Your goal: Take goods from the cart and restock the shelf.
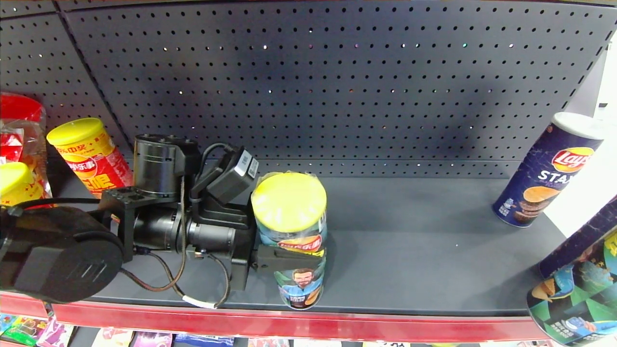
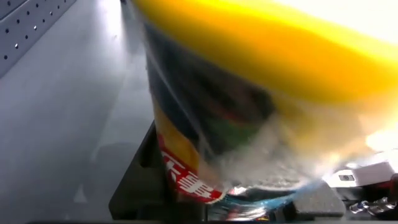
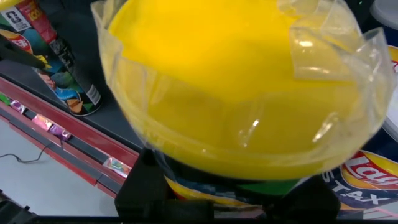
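Left gripper (image 1: 289,258) is clamping yellow-lidded can (image 1: 289,202) upright over shelf (image 1: 409,250).
Best letting go once base is sitting flat; right gripper (image 3: 217,205) is clutching second can (image 3: 236,93).

Dark perforated back panel (image 1: 337,86) spans rear. At panel's left end: red snack bag (image 1: 19,120); red can (image 1: 89,154) with yellow lid close to panel; second yellow-lidded can (image 1: 14,180) forward of it. Near panel's right end: dark blue can (image 1: 544,173), pale lid, second dark blue can forward of it. Below and forward of panel: red front rail (image 1: 289,326), colourful packets (image 1: 29,330) beneath rail. Thin cable (image 3: 22,155) on pale floor (image 3: 37,193), lower than panel.
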`<state>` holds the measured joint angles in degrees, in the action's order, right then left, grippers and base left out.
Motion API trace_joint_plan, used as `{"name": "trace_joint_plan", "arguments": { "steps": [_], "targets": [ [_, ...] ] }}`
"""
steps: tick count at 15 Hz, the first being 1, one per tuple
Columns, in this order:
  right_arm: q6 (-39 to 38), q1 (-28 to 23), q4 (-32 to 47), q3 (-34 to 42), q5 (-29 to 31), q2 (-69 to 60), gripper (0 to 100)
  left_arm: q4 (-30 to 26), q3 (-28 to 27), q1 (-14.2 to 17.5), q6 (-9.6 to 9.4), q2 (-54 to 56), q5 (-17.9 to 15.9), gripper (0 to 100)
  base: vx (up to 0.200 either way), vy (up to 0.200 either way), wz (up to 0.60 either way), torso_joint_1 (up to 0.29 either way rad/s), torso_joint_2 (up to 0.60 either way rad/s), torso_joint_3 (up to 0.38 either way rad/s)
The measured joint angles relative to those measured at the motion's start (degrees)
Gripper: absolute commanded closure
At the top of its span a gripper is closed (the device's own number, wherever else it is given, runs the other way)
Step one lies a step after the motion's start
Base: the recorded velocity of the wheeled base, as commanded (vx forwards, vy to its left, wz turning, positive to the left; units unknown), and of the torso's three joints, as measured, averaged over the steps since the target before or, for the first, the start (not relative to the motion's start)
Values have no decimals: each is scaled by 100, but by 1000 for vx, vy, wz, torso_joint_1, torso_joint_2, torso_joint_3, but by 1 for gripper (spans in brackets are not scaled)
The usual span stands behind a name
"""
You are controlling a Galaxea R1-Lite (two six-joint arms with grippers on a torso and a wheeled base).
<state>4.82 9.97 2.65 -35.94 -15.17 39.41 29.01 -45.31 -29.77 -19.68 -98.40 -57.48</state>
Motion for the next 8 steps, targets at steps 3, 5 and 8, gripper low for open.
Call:
{"name": "trace_joint_plan", "arguments": {
  "steps": [3,5,8],
  "targets": [
    [0,-2,2,0,0,0,100,7,323,117,-16,215,30,100,0,0,0,0,0,0],
    [7,-2,2,0,1,0,100,-28,325,243,13,297,129,100,0,0,0,0,0,0],
    [9,-9,6,-9,6,5,100,-26,172,285,6,221,162,100,0,0,0,0,0,0]
  ]
}}
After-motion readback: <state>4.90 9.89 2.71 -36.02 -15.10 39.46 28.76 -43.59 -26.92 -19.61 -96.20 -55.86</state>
